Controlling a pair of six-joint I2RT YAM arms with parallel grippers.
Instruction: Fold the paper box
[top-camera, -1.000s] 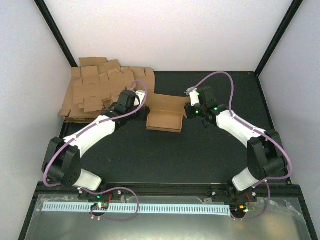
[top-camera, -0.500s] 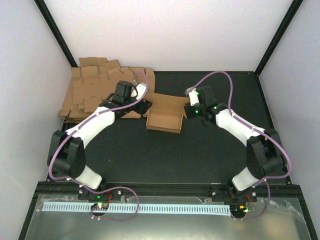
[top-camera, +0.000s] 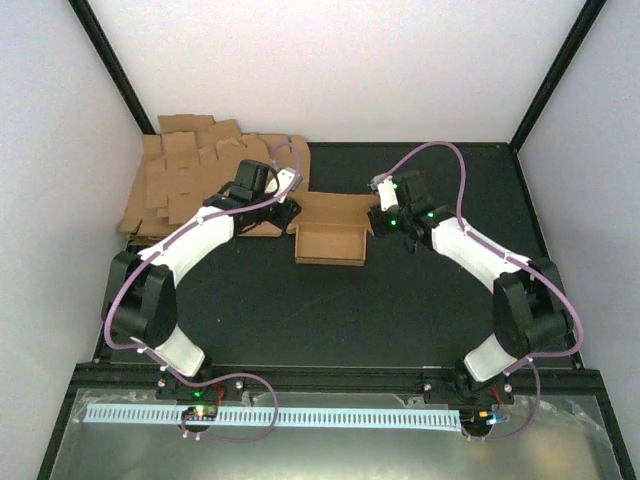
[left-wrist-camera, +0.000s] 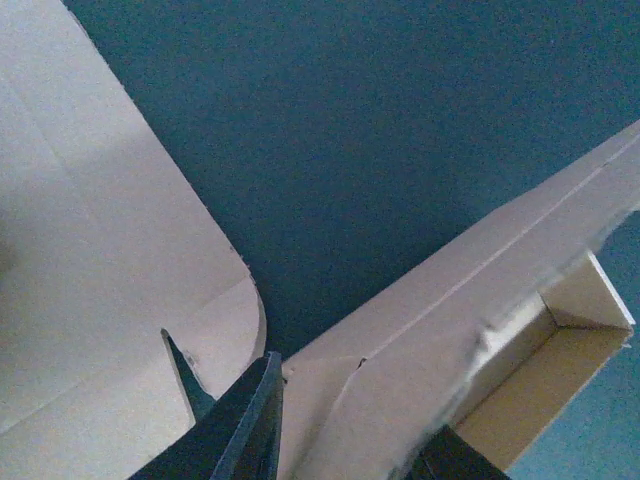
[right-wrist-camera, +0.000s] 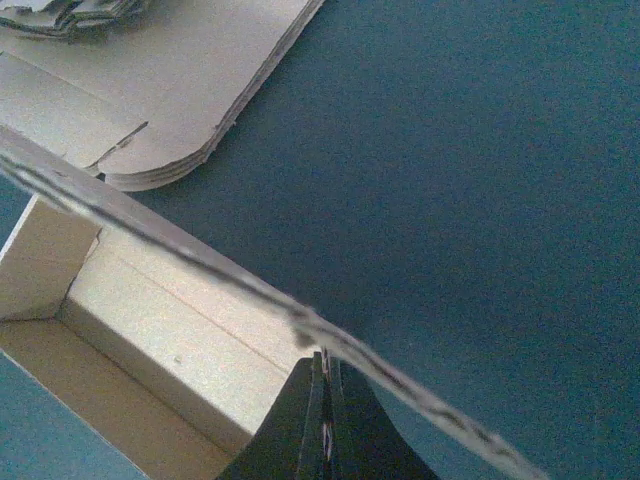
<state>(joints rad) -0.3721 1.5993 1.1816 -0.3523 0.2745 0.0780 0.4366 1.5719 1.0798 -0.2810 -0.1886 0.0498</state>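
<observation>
The paper box (top-camera: 330, 232) is a plain brown, partly folded carton with an open tray and a raised back flap, lying mid-table. At its left end my left gripper (top-camera: 284, 213) is closing on the corner: in the left wrist view the folded cardboard (left-wrist-camera: 420, 330) is in the gap of the left gripper (left-wrist-camera: 355, 410), between both dark fingers (left-wrist-camera: 245, 420). My right gripper (top-camera: 379, 222) is at the box's right end. In the right wrist view the right gripper (right-wrist-camera: 322, 362) is shut, and its tip touches the raised flap's edge (right-wrist-camera: 200, 262).
A thick pile of flat brown cardboard sheets (top-camera: 190, 185) lies at the back left, close behind the left gripper; it also shows as pile (left-wrist-camera: 90, 300) and pile (right-wrist-camera: 190, 90). White walls and black frame posts enclose the black table (top-camera: 330, 310).
My left arm has moved only slightly at the box's left end and its jaws have narrowed onto the corner. The box has turned slightly. The right arm has hardly moved.
</observation>
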